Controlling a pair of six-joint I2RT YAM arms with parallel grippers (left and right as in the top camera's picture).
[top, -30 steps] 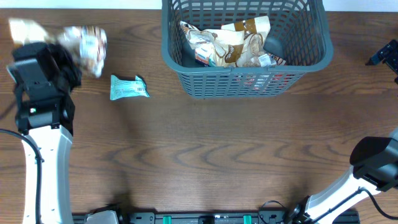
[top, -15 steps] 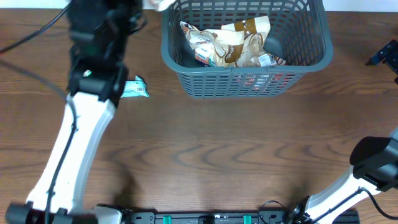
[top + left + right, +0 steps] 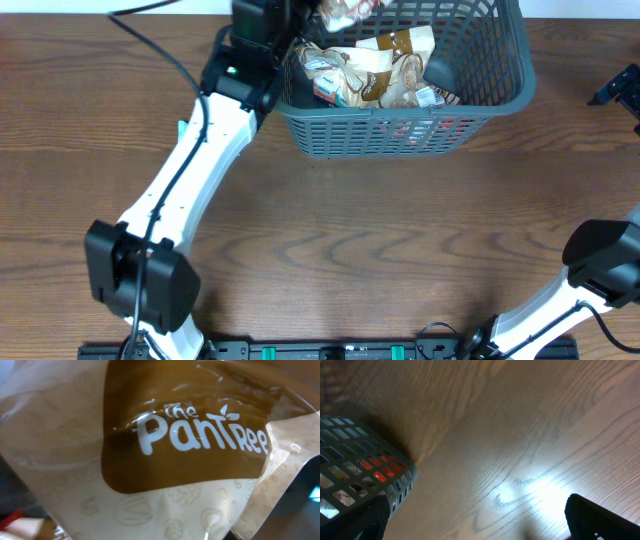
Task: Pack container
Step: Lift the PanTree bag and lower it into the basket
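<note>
**Overhead view: packet held over container, drop pending**

Step in hand: the drop. Your left gripper is clenched on a snack packet above the far-left corner of the container. The container stands at the far edge of the surface, right of centre, with other packets inside. Next move, as judged: carry your packet well inside the rim, then let go. Your right gripper is spread wide and empty, over bare surface near the container's corner.

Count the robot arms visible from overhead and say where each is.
2. The left arm stretches from the near-left edge to the basket's left rim, carrying a snack bag. The right arm is folded at the near-right corner. None appears hidden.
</note>
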